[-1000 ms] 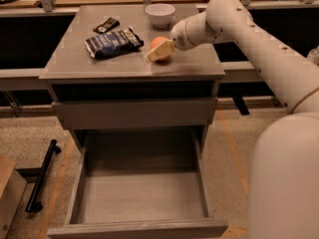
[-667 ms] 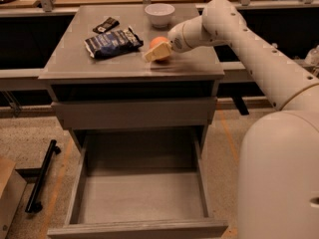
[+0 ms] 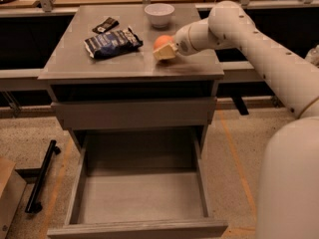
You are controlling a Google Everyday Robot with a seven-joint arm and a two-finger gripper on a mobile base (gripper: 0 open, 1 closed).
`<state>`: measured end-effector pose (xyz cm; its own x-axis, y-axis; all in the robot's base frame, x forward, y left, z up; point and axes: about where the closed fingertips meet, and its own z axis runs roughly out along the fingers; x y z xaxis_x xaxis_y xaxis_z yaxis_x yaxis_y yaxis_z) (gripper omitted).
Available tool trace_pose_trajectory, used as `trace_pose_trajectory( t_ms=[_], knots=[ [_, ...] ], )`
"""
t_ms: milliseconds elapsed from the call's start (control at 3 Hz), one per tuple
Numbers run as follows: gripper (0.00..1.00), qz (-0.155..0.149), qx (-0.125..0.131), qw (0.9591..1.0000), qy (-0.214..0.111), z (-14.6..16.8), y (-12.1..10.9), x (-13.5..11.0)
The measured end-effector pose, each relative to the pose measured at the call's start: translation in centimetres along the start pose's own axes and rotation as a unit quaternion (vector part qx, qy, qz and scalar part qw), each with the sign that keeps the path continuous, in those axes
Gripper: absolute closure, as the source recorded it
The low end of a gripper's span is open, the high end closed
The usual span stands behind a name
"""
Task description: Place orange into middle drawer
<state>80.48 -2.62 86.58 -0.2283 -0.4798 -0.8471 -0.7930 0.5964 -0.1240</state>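
Up on the flat grey tabletop [image 3: 75, 66], the smooth round orange [image 3: 161, 41] sits at the tip of the cream tool [image 3: 164, 53], which reaches in from the right on the white arm. Clenched on the fruit or just resting against it? I cannot tell. Now the line that matters: the wide, open grey middle drawer [image 3: 142, 198] lies below and out front, past the closed grey drawer front [image 3: 134, 113]. The carry likely goes out over the tabletop edge, then down.
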Motion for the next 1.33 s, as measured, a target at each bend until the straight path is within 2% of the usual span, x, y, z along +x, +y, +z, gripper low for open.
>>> trace_pose_trajectory(
  t_ms=[333, 667, 1000, 1333],
  knots=[
    [0.85, -0.014, 0.016, 0.9998, 0.007, -4.2, 2.1, 0.0],
    [1.0, -0.036, 0.016, 0.9978, 0.054, -8.3, 5.9, 0.9],
    [1.0, -0.051, -0.02, 0.9941, 0.094, -12.0, 11.2, 3.1],
    [1.0, -0.05, -0.092, 0.9841, 0.143, -16.6, 17.3, 8.4]
  ],
)
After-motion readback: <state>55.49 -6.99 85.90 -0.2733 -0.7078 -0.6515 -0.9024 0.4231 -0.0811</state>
